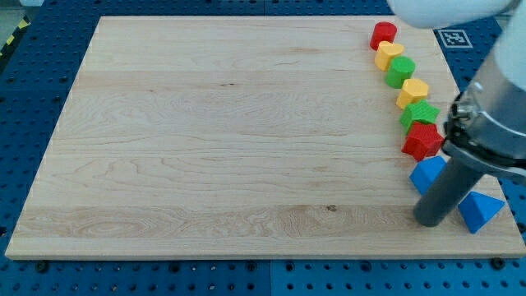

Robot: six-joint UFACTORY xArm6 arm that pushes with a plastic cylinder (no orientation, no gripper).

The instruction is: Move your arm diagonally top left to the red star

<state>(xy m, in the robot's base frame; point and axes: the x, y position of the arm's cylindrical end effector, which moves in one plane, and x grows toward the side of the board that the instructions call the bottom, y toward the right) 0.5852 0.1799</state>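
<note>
The red star (pixel 422 141) lies near the board's right edge, low in a slanted row of blocks. My tip (pixel 428 222) rests on the board below the star and slightly to its right, between two blue blocks. A blue block (pixel 426 174) sits just under the star, partly hidden by my rod. A blue triangle-like block (pixel 480 210) lies to the right of my tip.
Above the star the row runs up: a green star (pixel 420 114), a yellow block (pixel 413 92), a green round block (pixel 401 71), a yellow block (pixel 389 54), a red block (pixel 383 35). The wooden board (pixel 222 140) lies on a blue pegboard table.
</note>
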